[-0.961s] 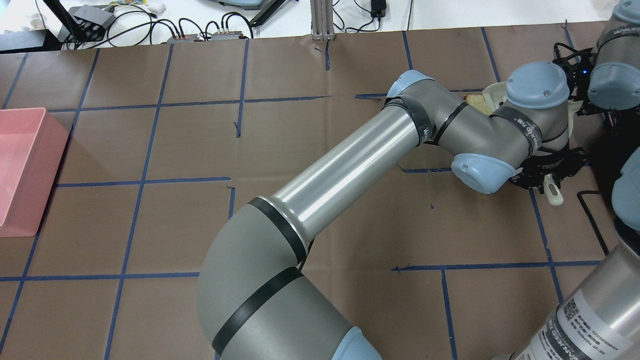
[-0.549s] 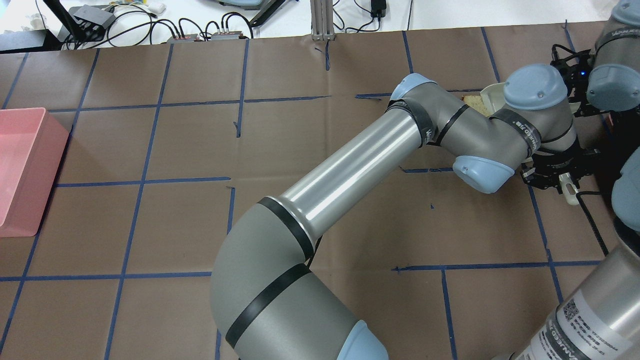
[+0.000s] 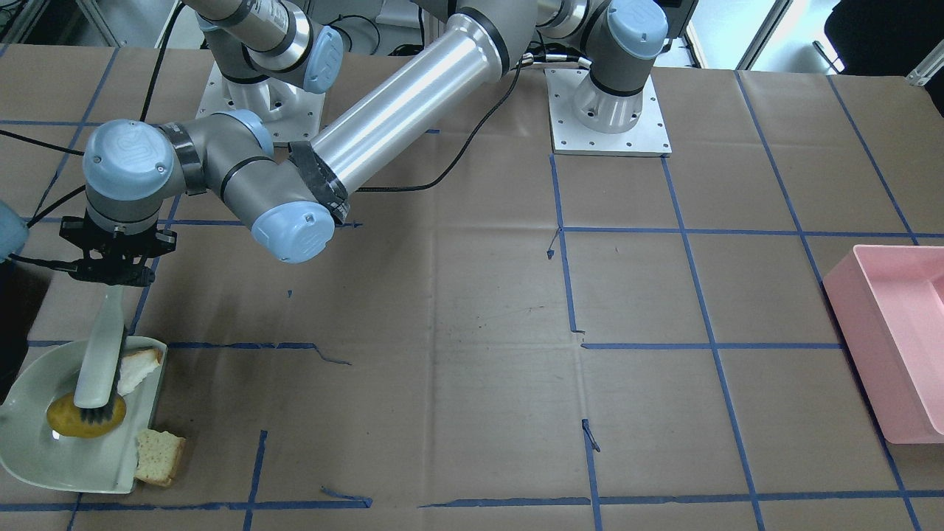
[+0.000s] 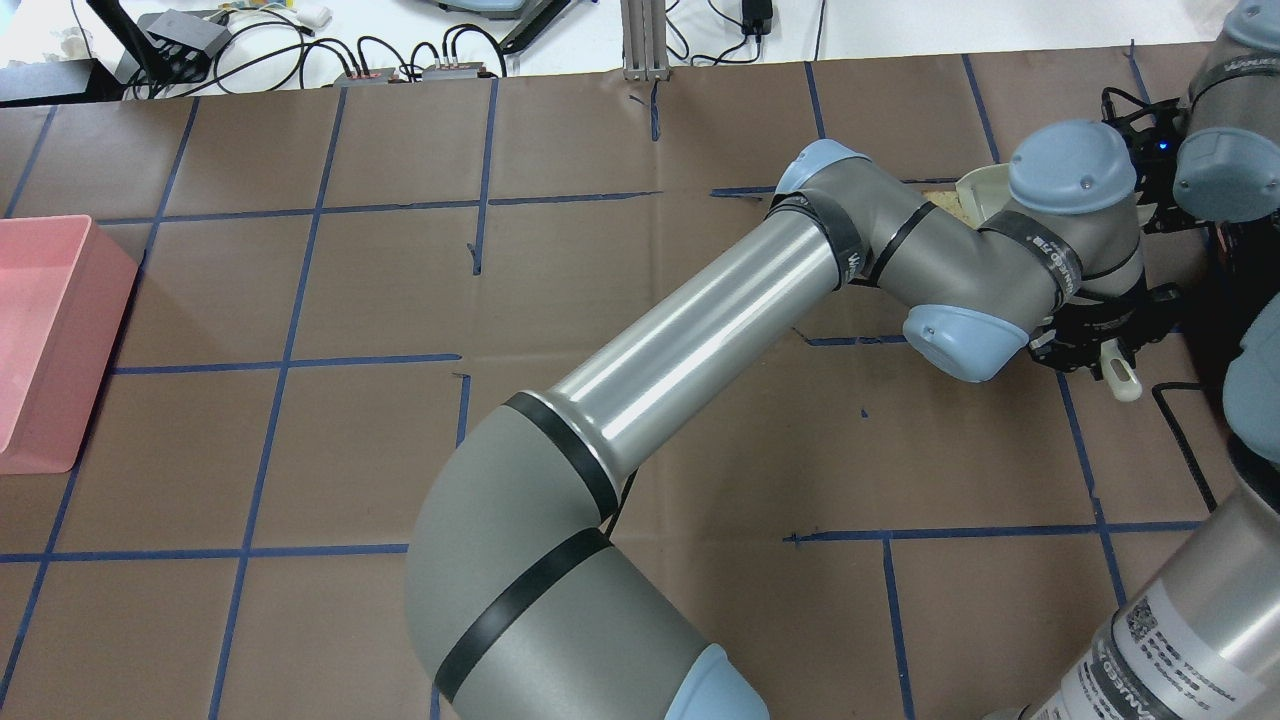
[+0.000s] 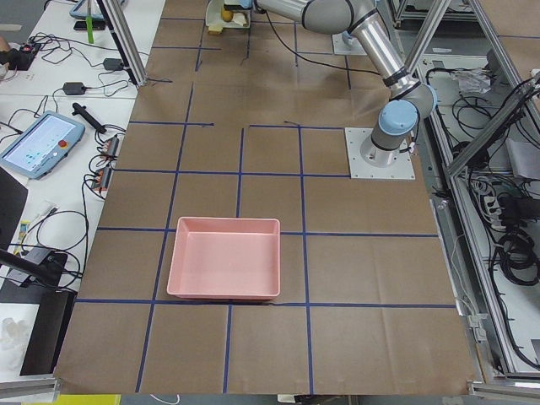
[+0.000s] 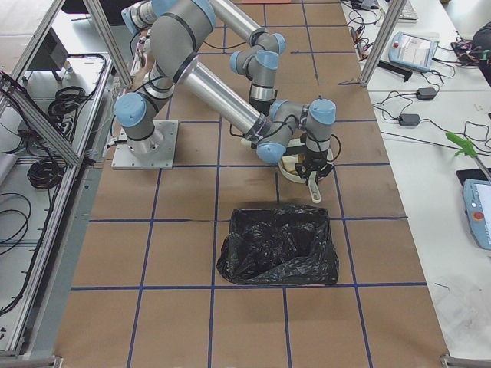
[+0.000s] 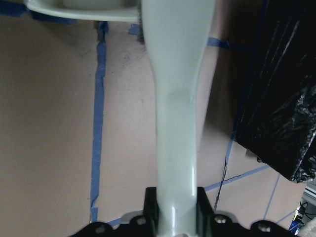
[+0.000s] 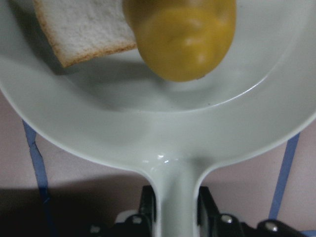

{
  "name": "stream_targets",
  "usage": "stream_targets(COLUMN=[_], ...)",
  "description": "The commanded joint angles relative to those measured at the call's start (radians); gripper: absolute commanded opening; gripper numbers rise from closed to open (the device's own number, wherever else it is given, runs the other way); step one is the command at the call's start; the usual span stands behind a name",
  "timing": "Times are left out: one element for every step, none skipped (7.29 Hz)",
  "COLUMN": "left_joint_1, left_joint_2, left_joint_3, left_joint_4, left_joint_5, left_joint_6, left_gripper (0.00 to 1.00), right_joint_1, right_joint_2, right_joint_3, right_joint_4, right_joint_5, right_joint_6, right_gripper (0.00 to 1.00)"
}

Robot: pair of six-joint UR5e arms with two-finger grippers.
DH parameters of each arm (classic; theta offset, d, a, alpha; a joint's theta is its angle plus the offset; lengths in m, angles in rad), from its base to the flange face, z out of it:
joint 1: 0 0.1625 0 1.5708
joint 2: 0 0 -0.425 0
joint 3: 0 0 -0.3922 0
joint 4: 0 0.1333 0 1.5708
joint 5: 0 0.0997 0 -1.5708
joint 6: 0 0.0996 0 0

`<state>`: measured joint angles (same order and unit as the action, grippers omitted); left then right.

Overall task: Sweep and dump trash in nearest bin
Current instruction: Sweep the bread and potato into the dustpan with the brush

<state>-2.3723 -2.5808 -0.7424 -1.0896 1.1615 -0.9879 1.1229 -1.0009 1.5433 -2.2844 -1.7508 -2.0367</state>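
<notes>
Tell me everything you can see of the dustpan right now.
The dustpan is pale grey-green, glossy plastic by its look, with a rounded back wall and a straight open lip facing the robot's left. The right tool clamps its handle. Inside lie the potato and one bread piece; the brush rests on the potato. A second bread piece sits outside, against the lip.

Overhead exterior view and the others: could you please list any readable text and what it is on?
Sticker with a square code on the right arm: print too small to read.
White lettering on the left arm's black wrist band: blurred, unreadable.
Nothing else legible.
</notes>
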Motion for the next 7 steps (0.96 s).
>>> stream_targets(left_joint_1=[0.001, 0.01, 0.021, 0.037, 0.059, 0.064, 0.065], left_joint_2=[0.063, 0.071, 0.059, 0.057, 0.042, 0.019, -0.005], left_joint_3=[-0.073, -0.083, -0.084, -0.083, -0.068, -0.042, 0.025], left_joint_4=[-0.023, -0.05, -0.064, -0.097, -0.166, -0.206, -0.283], left_joint_5=[0.178, 0.226, 0.234, 0.28, 0.343, 0.345, 0.342], left_joint_6=[0.002, 0.008, 0.012, 0.014, 0.058, 0.162, 0.182], left_gripper=[0.0, 0.0, 0.0, 0.0, 0.0, 0.0, 0.0], right_joint_1=[-0.002, -0.002, -0.002, -0.002, 0.0, 0.0, 0.0], right_joint_2=[0.002, 0.002, 0.004, 0.004, 0.004, 0.004, 0.004], right_joint_3=[-0.003, -0.005, -0.005, -0.003, -0.003, -0.005, -0.005], right_joint_4=[0.006, 0.006, 0.006, 0.006, 0.006, 0.008, 0.008], right_joint_5=[0.007, 0.007, 0.007, 0.007, 0.007, 0.005, 0.004], right_joint_6=[0.003, 0.001, 0.003, 0.009, 0.009, 0.009, 0.009], right_gripper=[0.01, 0.01, 0.0, 0.0, 0.0, 0.01, 0.01])
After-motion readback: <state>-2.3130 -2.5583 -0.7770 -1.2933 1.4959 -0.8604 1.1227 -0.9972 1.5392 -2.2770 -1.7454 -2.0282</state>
